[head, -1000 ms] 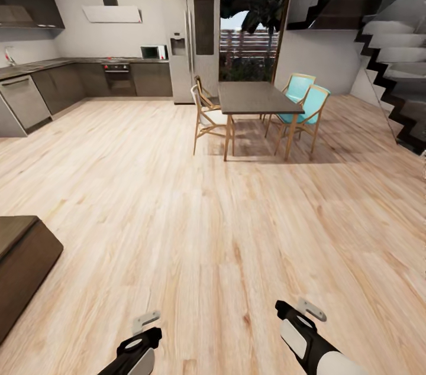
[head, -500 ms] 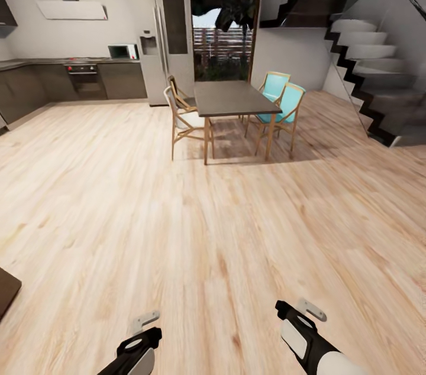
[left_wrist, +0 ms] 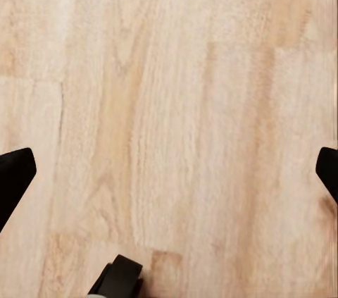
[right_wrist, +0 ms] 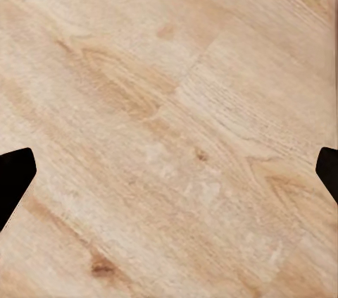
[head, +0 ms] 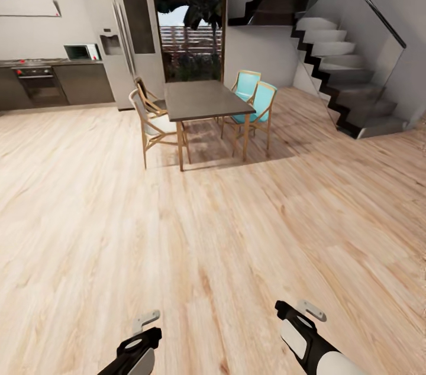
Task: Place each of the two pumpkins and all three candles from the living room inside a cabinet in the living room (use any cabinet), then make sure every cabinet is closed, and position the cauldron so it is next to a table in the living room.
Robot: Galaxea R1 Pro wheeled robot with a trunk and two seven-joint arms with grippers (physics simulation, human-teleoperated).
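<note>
I am on the move over a pale wood floor (head: pixel 213 233). Both forearms show at the bottom of the head view, the left arm (head: pixel 139 350) and the right arm (head: pixel 305 333). My left gripper (left_wrist: pixel 169 171) is open over bare floorboards, its dark fingertips (left_wrist: pixel 14 175) wide apart with nothing between them. My right gripper (right_wrist: pixel 169 171) is open the same way over the floor, nothing held. The pumpkins, candles, cabinet and cauldron are out of view.
Ahead stands a dining set: a dark rectangular top (head: pixel 204 100) on wooden legs, two wooden chairs (head: pixel 152 120) on its left and two teal chairs (head: pixel 255 97) on its right. A staircase (head: pixel 349 73) rises at the right. Kitchen units (head: pixel 56 82) and a fridge (head: pixel 127 32) line the far left wall.
The whole view has swung to the right, so the camera turned. A dark-brown low unit at the left edge slid out of the picture. Both arms hold the same pose.
</note>
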